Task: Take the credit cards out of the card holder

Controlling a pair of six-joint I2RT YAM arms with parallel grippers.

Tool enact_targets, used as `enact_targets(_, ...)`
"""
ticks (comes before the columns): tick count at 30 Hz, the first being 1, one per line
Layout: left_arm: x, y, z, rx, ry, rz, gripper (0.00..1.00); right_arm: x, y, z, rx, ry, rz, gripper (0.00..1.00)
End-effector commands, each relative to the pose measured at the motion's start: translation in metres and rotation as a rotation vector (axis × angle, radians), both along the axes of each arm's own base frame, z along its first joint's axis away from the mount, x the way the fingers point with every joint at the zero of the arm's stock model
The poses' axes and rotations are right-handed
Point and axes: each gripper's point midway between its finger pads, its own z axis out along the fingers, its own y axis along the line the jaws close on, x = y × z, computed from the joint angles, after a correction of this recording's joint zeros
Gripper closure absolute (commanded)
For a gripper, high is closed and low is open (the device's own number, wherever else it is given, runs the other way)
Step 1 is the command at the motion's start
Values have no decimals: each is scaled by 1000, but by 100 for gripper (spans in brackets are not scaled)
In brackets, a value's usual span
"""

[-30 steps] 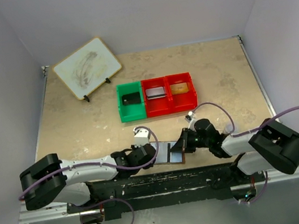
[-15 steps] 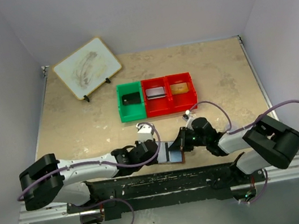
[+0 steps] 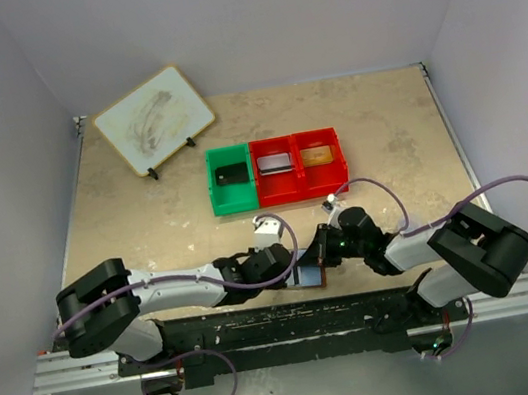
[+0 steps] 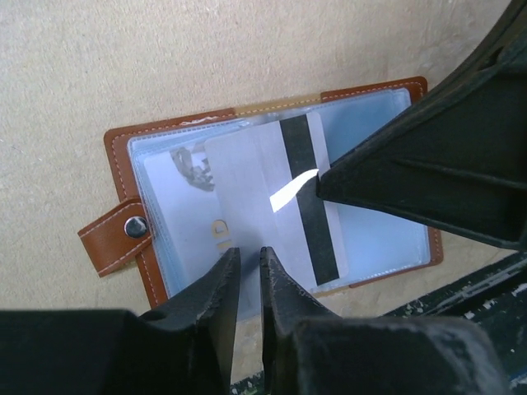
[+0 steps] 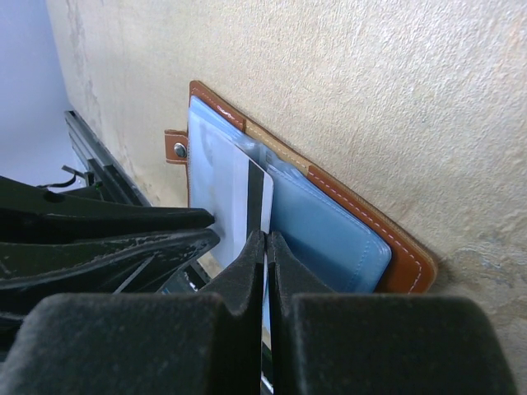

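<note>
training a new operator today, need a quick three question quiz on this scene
1. True or false: the card holder lies open on the table.
2. The stripe on the white card lying over it is: A black, B red, C gold.
3. Which arm's tool has its jaws fully shut?
Key: 1 true; 2 A; 3 the right tool.

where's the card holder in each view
Top external: holder sits low centre, partly hidden.
Left wrist: holder fills the centre, lying open.
Right wrist: holder is in the centre, seen at a slant.
Shared landmark: left pincer, tips at the holder's edge.
</note>
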Motion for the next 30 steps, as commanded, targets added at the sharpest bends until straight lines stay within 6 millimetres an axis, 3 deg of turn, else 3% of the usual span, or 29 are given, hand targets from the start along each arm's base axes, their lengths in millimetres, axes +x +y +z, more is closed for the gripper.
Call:
enact_targets(1,-5,-9,-6,-36,39,5,89,7,-5,-4,-34,-27,-25,100)
enact_targets(6,-13,1,-23,-45,77,30,94,5,-4,1,-5,-34,-29,98)
enact_targets(16,-15,14,-31,4,78,34,99,1,4,7,73,-29,-15,74)
enact_targets(30,-12,17,-26,22,61,39,100,-7,6,3,149,3,-42,73)
